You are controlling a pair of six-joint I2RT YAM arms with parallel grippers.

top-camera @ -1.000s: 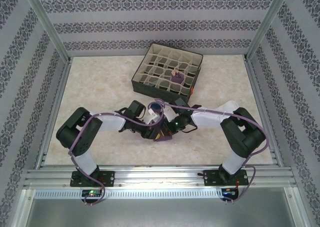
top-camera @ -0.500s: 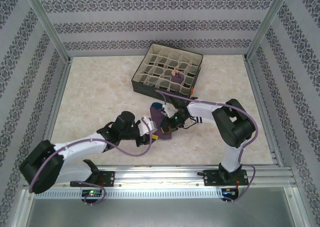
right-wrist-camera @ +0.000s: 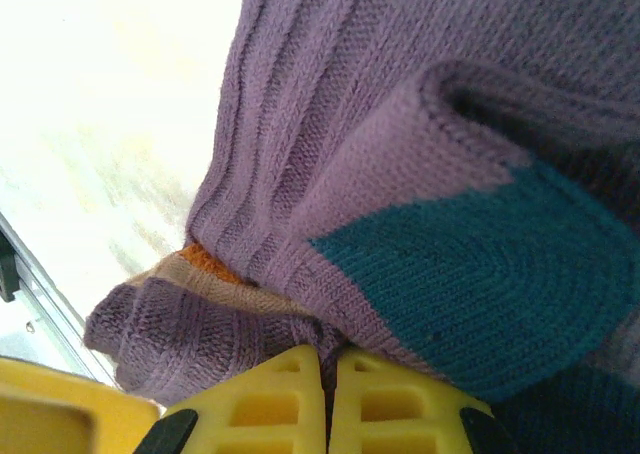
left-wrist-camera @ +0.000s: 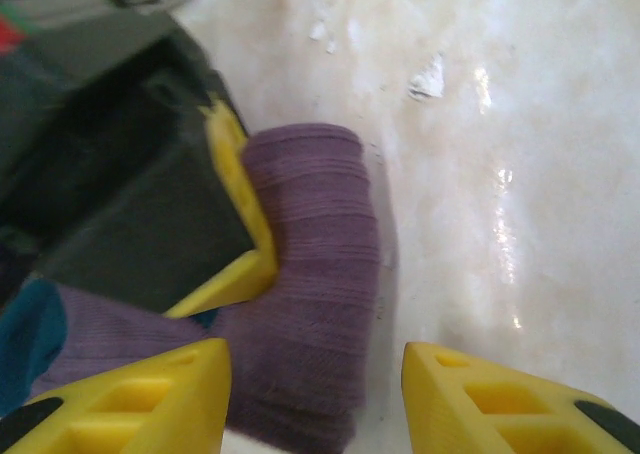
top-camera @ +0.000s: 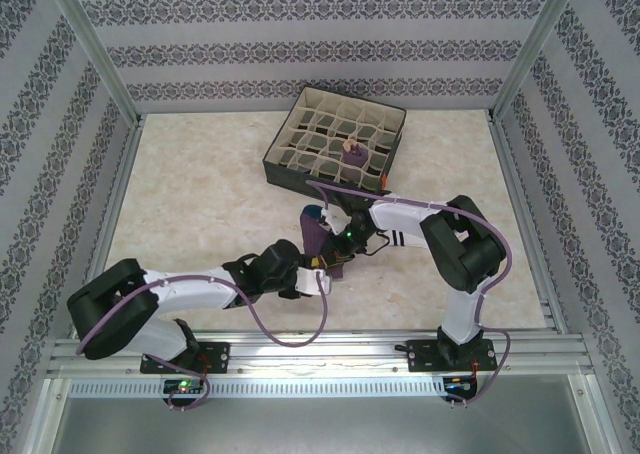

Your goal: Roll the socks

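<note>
A bunched purple sock (top-camera: 317, 236) with a teal patch lies on the table between the two arms. My right gripper (right-wrist-camera: 328, 394) is shut on a fold of this sock (right-wrist-camera: 330, 134), beside its teal heel (right-wrist-camera: 490, 274) and an orange and tan stripe (right-wrist-camera: 200, 271). My left gripper (left-wrist-camera: 315, 399) is open, its yellow fingers (left-wrist-camera: 130, 404) straddling the rolled purple end (left-wrist-camera: 310, 264); there is a gap on the right side. The right gripper's yellow finger (left-wrist-camera: 240, 224) presses that roll from the left. Another rolled purple sock (top-camera: 354, 154) sits in a cell of the box.
The dark square box (top-camera: 285, 169) with beige dividers stands at the back centre, just beyond the right arm (top-camera: 455, 244). Pale marble tabletop (top-camera: 190, 184) stretches to the left and right. Metal frame rails (top-camera: 320, 352) run along the near edge.
My left gripper has opened around the rolled sock end, and the left arm has stretched out low from the left. The right arm has barely moved and keeps its pinch.
</note>
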